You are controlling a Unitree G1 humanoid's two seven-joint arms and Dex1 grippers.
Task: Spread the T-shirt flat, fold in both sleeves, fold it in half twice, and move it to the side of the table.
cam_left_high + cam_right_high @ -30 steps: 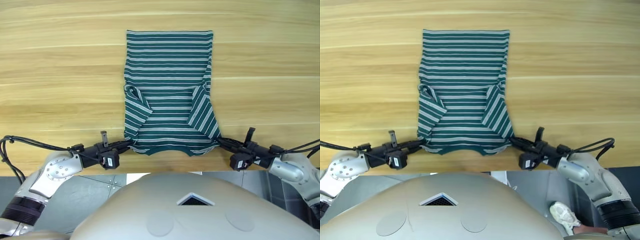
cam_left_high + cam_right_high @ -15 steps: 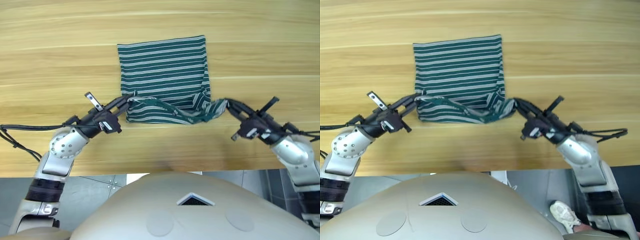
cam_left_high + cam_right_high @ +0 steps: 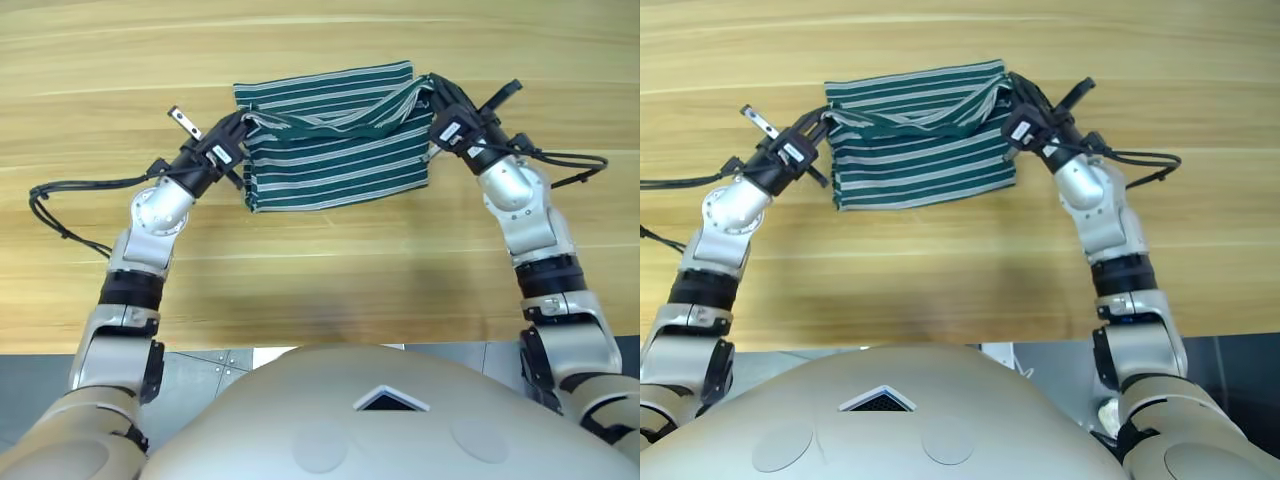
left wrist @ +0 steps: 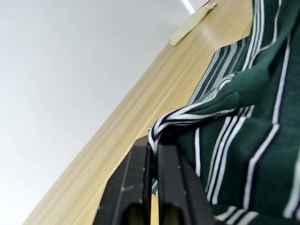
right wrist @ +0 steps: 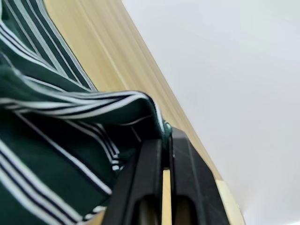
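Jaws clamped on T-shirt (image 3: 340, 165) corners, both sides: left gripper (image 3: 243, 121) upper left, right gripper (image 3: 432, 88) upper right, arms stretched forward over table (image 3: 300, 260), lifted edge sagging between.

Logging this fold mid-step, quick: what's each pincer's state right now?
Left pincer: shut on the T-shirt, pinching one corner of its raised edge.
Right pincer: shut on the T-shirt, pinching the other corner.

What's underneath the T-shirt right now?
The wooden table. The left hand and right hand hold one edge of the T-shirt over its lower layer; between layers is hidden.
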